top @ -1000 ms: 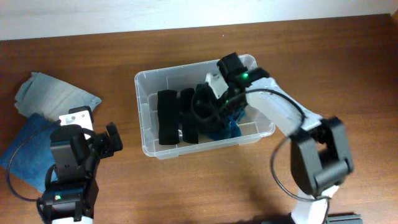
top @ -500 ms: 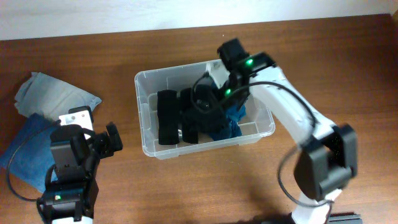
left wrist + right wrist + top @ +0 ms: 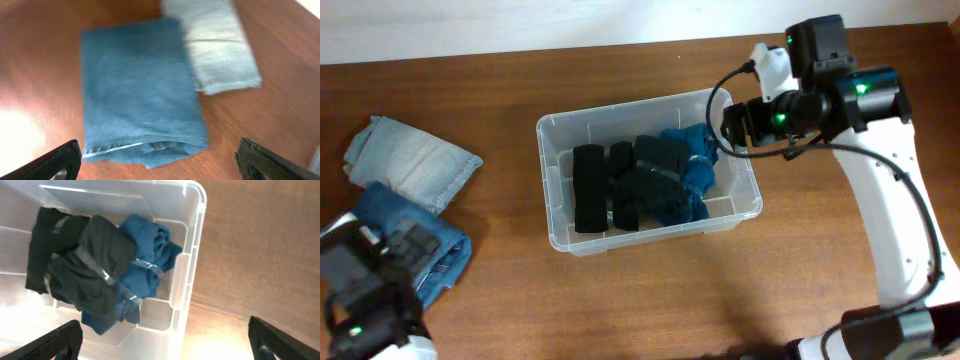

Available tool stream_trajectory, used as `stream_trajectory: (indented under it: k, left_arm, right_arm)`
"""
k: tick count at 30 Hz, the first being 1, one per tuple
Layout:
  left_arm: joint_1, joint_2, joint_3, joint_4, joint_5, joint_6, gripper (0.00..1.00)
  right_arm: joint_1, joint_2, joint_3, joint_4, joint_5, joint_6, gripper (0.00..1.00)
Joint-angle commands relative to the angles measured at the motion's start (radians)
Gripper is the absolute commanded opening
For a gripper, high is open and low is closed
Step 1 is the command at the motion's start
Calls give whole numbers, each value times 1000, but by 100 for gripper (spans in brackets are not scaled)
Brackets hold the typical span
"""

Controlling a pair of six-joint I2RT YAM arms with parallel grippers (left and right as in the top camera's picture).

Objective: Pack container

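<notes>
Your left tool (image 3: 160, 162) hangs spread wide and empty over the folded dark-blue denim cloth (image 3: 140, 90). The cloth's long axis runs crosswise to the finger line, so the fingers straddle its short width. The clear rectangular plastic container (image 3: 548, 180) sits mid-way along the brown wooden surface (image 3: 650, 300), well to the right. The right tool (image 3: 165, 340) hovers there, also spread.

Robotics lab bench, plain wooden tabletop (image 3: 650, 300), bare white wall (image 3: 520, 20) behind, cabled white robot arm (image 3: 877, 200) over it
</notes>
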Motion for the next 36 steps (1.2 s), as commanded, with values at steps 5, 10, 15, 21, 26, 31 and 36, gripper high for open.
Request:
stream_trajectory:
  k: [5, 10, 15, 21, 26, 31, 36]
  left_arm:
    - [170, 233, 15, 7, 73, -92, 99]
    - [260, 375, 15, 25, 74, -92, 100]
    - [345, 423, 15, 39, 74, -92, 99]
    - [389, 504, 15, 128, 158, -42, 99]
    - [389, 618, 15, 193, 252, 1, 99]
    - [389, 756, 15, 241, 369, 56, 99]
    - [389, 853, 15, 267, 397, 64, 100]
  right_arm:
    - [-34, 5, -19, -18, -52, 12, 99]
    - [-34, 7, -19, -18, -51, 11, 98]
    - [-34, 16, -24, -15, -48, 8, 99]
    - [-34, 40, -30, -14, -49, 8, 99]
    - [-34, 44, -30, -14, -49, 5, 98]
    - [-34, 44, -30, -14, -48, 5, 99]
    - [-34, 44, -30, -14, -48, 5, 99]
